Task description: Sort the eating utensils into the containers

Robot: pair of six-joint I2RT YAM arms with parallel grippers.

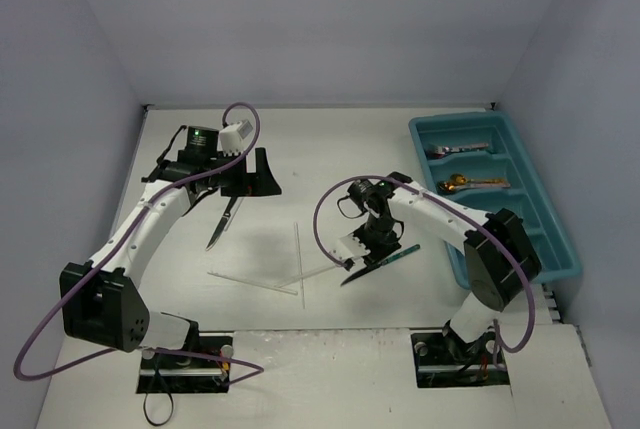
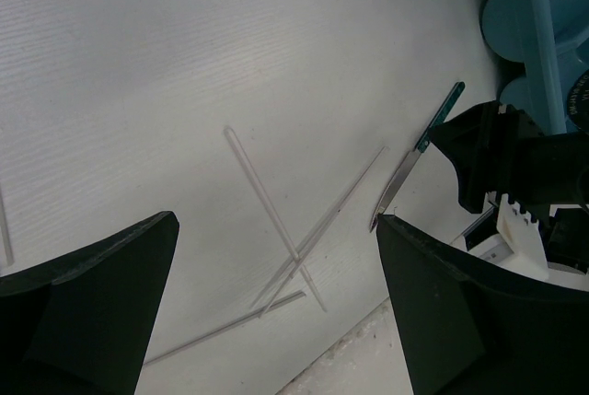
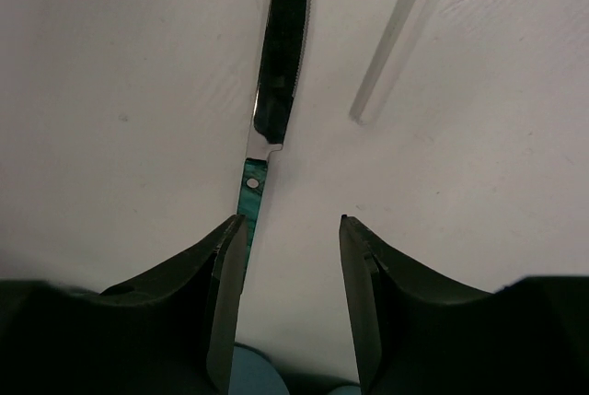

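Note:
A knife with a dark blade (image 3: 281,63) and teal handle (image 3: 250,192) lies on the table (image 1: 381,263). My right gripper (image 3: 290,225) is open just above it, and the handle runs along the inner side of the left finger (image 3: 221,294). From above, the right gripper (image 1: 365,255) hangs over the knife's middle. My left gripper (image 1: 260,181) is open and empty at the back left, beside a second dark knife (image 1: 225,221). Three thin white sticks (image 1: 300,261) lie crossed mid-table and also show in the left wrist view (image 2: 276,229). The teal tray (image 1: 540,211) stands on the right.
The tray holds a silver utensil (image 1: 460,150) and a gold spoon (image 1: 470,184) in its back compartments. The left wrist view (image 2: 276,220) shows the right arm's gripper (image 2: 515,165) next to the teal-handled knife (image 2: 414,169). Grey walls close in the table.

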